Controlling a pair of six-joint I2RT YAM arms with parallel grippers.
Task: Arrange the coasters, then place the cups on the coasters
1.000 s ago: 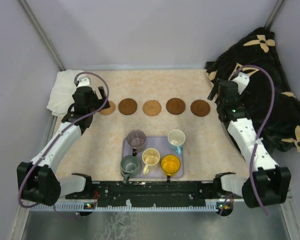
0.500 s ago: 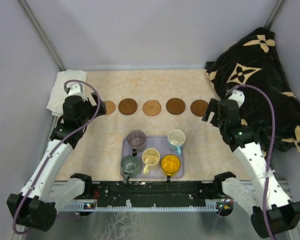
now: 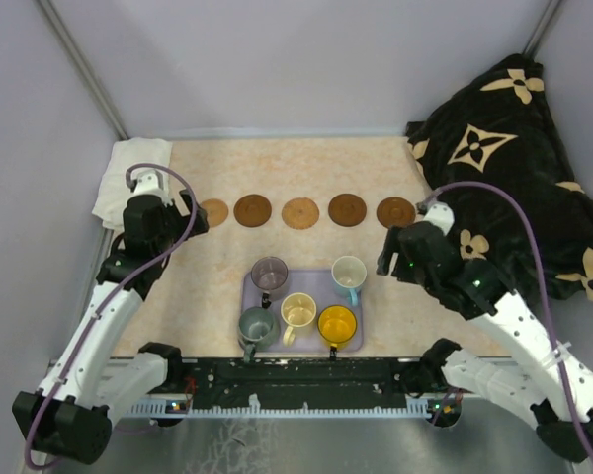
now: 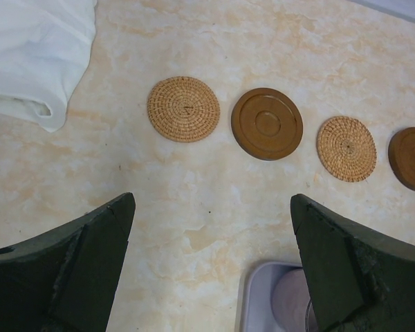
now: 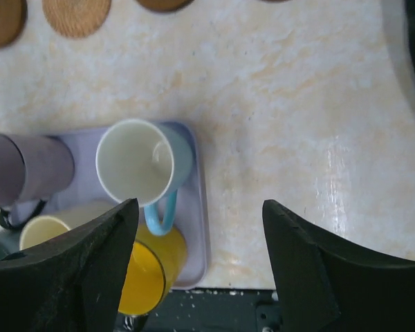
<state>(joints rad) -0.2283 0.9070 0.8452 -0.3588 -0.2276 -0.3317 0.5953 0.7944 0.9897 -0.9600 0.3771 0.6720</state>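
R end effector [image 5: 199, 207] nr white cup [image 5: 135, 169]

The top view looks down from above the near edge over the whole tabletop [image 3: 217, 296]. The left wrist camera faces down close over the far-left coasters [image 4: 267, 124], the right wrist camera close above the lavender tray [image 5: 199, 228]. Both show tray and coasters.

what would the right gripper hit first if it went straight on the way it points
Probably the right rim of the lavender tray, just beside the white cup, though depth is unclear.
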